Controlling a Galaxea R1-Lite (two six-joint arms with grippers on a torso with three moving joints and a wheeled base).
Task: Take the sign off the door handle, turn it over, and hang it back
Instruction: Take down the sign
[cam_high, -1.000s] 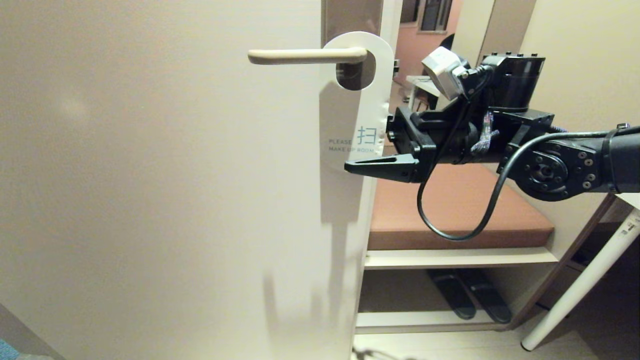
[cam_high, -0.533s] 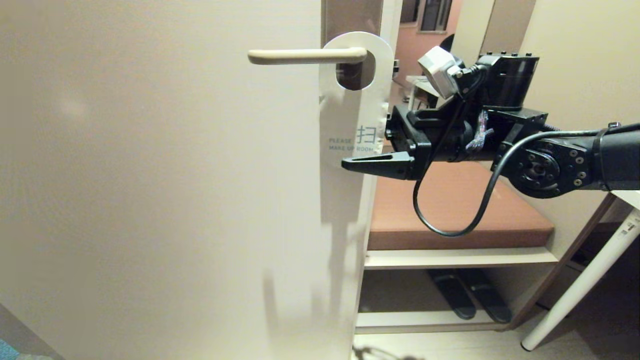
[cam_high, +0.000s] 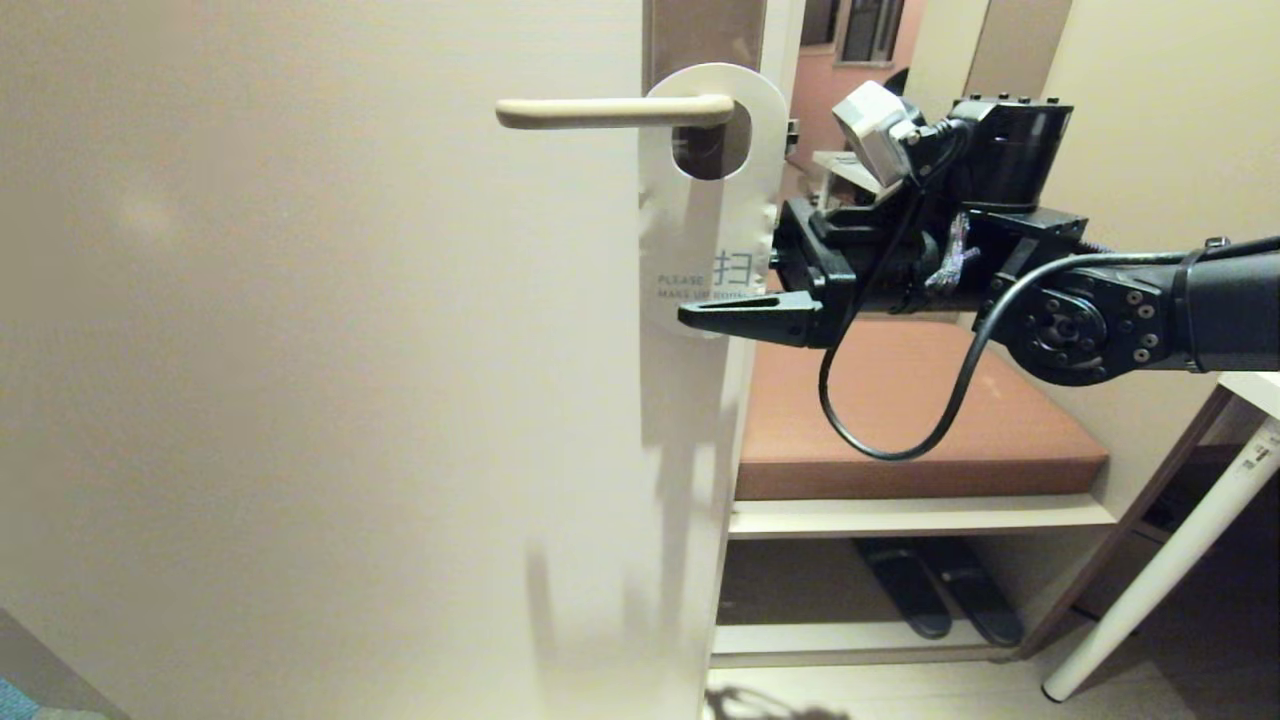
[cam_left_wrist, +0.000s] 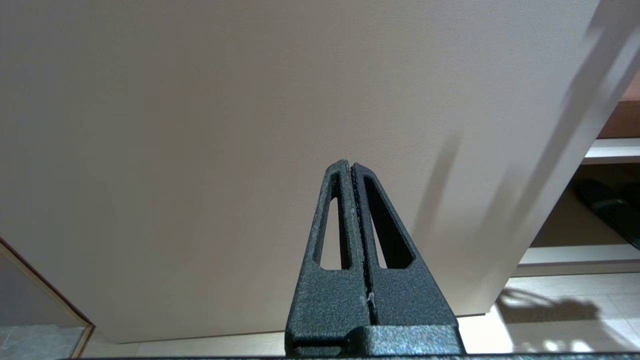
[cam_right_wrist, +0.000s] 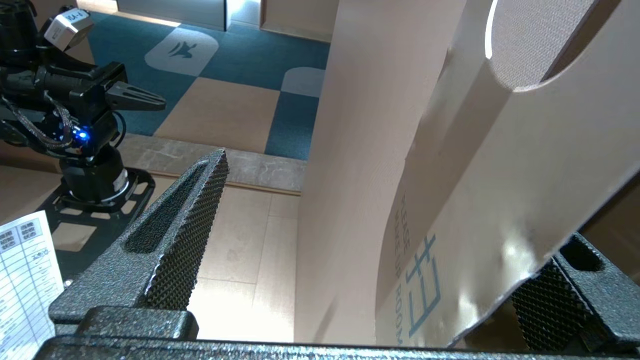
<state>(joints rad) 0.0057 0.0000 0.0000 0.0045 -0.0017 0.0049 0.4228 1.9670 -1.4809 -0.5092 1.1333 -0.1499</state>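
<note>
Right claw (cam_high: 722, 300) gapes wide astride the sign's (cam_high: 705, 210) lower end, gripping nothing; sign hangs on the handle (cam_high: 610, 111). Pinch squarely, then lift it clear. Left claw (cam_left_wrist: 351, 172) is closed, empty.

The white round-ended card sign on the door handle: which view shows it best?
Head view: the white card sign hangs whole, hole over the cream lever handle. Right wrist view shows only its printed part and some of the hole; left wrist view shows none.

The right arm is stretched level toward the door's edge, its right gripper (cam_high: 745, 295) spread wide beside the sign (cam_high: 712, 200), one finger (cam_high: 750, 318) before the card's face. The left gripper (cam_left_wrist: 351, 170) is parked low before the door, fingers pressed together.
</note>
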